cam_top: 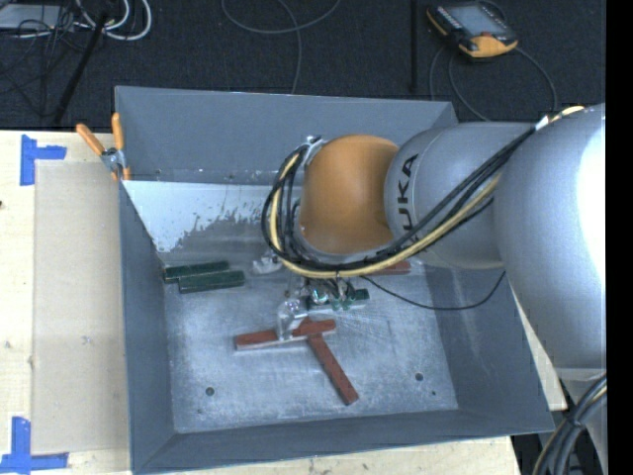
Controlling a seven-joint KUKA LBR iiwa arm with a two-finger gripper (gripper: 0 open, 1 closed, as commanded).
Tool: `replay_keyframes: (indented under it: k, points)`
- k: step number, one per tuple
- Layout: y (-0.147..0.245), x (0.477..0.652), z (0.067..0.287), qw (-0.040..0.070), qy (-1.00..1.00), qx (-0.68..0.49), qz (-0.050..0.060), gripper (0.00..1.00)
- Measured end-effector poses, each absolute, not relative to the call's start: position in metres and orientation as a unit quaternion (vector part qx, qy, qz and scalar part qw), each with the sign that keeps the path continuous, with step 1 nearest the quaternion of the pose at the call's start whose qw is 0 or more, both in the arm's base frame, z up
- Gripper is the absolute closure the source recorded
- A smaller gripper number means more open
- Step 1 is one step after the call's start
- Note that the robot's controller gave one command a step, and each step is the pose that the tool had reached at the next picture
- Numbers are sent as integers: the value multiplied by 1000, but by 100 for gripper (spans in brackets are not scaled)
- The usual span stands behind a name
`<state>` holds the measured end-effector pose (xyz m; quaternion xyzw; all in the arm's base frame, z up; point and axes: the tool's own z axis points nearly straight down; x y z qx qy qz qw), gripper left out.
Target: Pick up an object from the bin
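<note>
**Grip one bar, clear of the junction**

The gripper (295, 317) hangs low over the brown bar (259, 339) mid-bin, just where the slanted bar (336, 372) meets it. Open or closed, I cannot tell. It would do best to straddle the brown bar's narrow width, left of the junction.

Grey metal bin (198, 384) scuffed, matt; red-brown sticks (331, 364) matt; dark green bars (210, 280) glossy.

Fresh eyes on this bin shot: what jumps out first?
The arm's orange wrist cover, looped with cables, looms over the middle of the bin. Below it the gripper sits low over two crossed red-brown bars near the centre of the floor. Two dark green bars lie side by side at the left, apart from them.
</note>
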<state>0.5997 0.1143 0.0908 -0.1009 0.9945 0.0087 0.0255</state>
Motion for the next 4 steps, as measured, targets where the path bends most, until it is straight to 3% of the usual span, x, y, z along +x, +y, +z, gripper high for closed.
replay_keyframes:
  k: [1, 2, 3, 4]
  points:
    - [114, 599, 91, 25, 995, -100, 9, 0]
    - [107, 587, 79, 0, 995, -101, 0, 100]
    - [106, 587, 79, 0, 995, -100, 1, 0]
    - [106, 587, 79, 0, 995, -100, 1, 0]
